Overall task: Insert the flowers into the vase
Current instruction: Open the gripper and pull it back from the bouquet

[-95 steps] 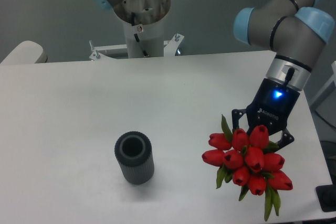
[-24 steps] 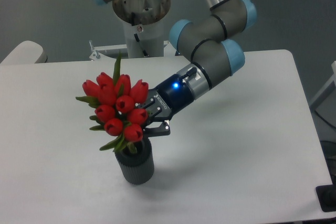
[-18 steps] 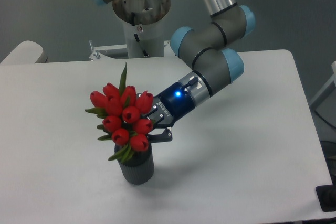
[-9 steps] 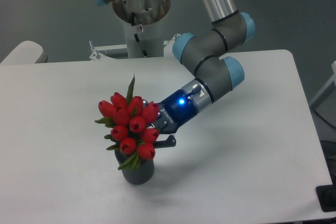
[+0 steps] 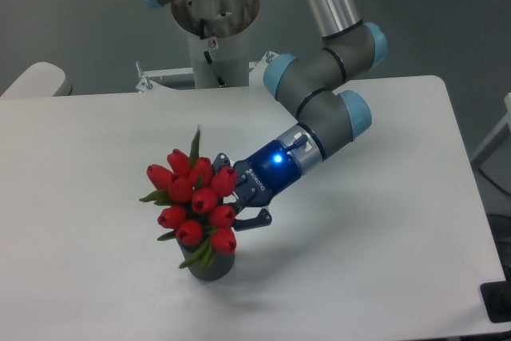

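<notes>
The flowers (image 5: 192, 201), a tight bunch of red tulip buds with green leaves, sit right on top of the vase (image 5: 215, 266). Only the dark grey lower part of the vase shows below the buds. Its rim is hidden, and the stems drop out of sight behind the blooms. My gripper (image 5: 231, 196) reaches in from the right, tilted down to the left, and is shut on the flowers just behind the buds. Its fingertips are covered by the blooms.
The robot's white pedestal (image 5: 214, 33) stands at the table's back edge. A pale rounded object (image 5: 33, 81) lies off the far left corner. A dark block (image 5: 497, 303) sits past the table's front right corner.
Five seconds ago the bunch was at the table's right side. Over the last second my gripper has lowered it onto the vase, hiding more of the vase.
</notes>
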Robot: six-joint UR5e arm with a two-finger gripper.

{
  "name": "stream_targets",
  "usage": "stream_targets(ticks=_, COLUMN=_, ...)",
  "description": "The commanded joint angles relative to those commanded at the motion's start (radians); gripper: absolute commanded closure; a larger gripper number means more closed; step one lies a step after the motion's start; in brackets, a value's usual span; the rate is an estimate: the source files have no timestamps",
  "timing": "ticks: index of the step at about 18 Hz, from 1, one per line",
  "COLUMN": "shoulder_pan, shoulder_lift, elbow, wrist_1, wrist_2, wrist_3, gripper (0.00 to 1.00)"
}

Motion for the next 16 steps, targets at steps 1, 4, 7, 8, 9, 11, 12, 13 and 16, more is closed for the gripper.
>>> stream_targets(ticks=1, shoulder_pan=0.000, shoulder_lift=0.000, elbow=-0.003, wrist_1=0.000, wrist_2=0.000, wrist_3=0.000, gripper=0.47)
stream_targets(ticks=4, shoulder_pan=0.000, shoulder_lift=-0.002, elbow=-0.002, wrist_1=0.000, wrist_2=0.000, wrist_3=0.000, gripper=0.24)
stream_targets(ticks=7, shoulder_pan=0.005, shoulder_lift=-0.006, elbow=0.001, wrist_1=0.000, wrist_2=0.000, wrist_3=0.000, gripper=0.00)
stream_targets(ticks=8, shoulder_pan=0.011, shoulder_lift=-0.008, elbow=0.003, wrist_1=0.000, wrist_2=0.000, wrist_3=0.000, gripper=0.00)
stream_targets(ticks=9, shoulder_pan=0.012, shoulder_lift=-0.008, elbow=0.003, wrist_1=0.000, wrist_2=0.002, wrist_3=0.002, gripper=0.00)
stream_targets(ticks=11, shoulder_pan=0.023, shoulder_lift=-0.011, elbow=-0.011, wrist_1=0.000, wrist_2=0.005, wrist_3=0.033, gripper=0.00)
stream_targets(ticks=12, shoulder_pan=0.035, shoulder_lift=-0.014, elbow=-0.031, wrist_1=0.000, wrist_2=0.005, wrist_3=0.096, gripper=0.00)
stream_targets(ticks=13, shoulder_pan=0.038, shoulder_lift=-0.015, elbow=-0.038, wrist_1=0.000, wrist_2=0.005, wrist_3=0.127, gripper=0.00)
stream_targets(ticks=16, shoulder_pan=0.054, shoulder_lift=-0.014, elbow=-0.041, wrist_1=0.000, wrist_2=0.005, wrist_3=0.138, gripper=0.00)
